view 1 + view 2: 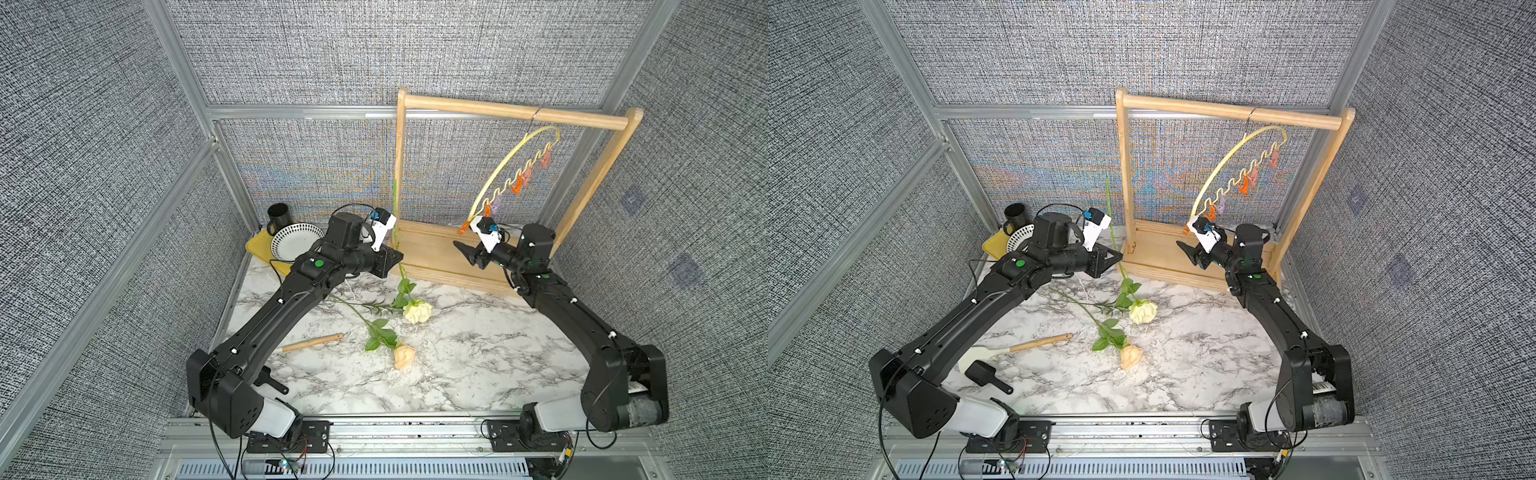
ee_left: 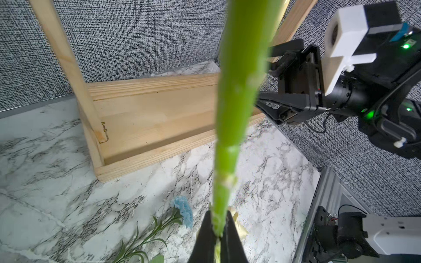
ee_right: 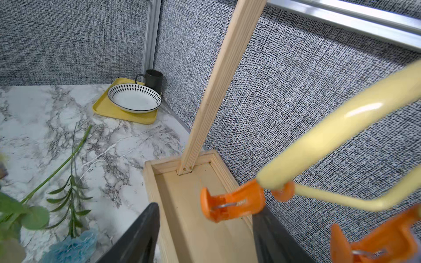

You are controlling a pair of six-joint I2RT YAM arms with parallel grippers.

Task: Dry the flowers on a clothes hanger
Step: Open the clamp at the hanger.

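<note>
Green plastic stalk, clamped tight: the left claw (image 2: 219,230) is clenched on the cream-white rose (image 1: 417,311) partway along its stem, above the tabletop (image 1: 478,353) and just beside the wooden rack (image 1: 515,113) at the post nearer that arm. The stem's long axis runs nearly upright, cut end up toward the far wall and bloom hanging head-down. Whether the petals touch the marble I cannot tell. The right claw (image 1: 467,251) is released, its jaws spread either side of the lowest orange clip (image 3: 232,201) on the pale-yellow clothes hanger (image 1: 505,166), which hangs tilted from the rack's round bar toward the far right corner. The peach rose (image 1: 404,356) lies mid-tabletop, bloom toward the near edge, and the light-blue bloom (image 2: 183,210) lies flat below the left arm.

No stem is clipped yet, so the step looks like pinning this one. Done well, the right claw would squeeze the clip's handles squarely to open its mouth. The left would then carry the cut end across, stem upright, and feed it in before the squeeze is let go. The hanger looks free to swing, so slow pressure would suit.
</note>
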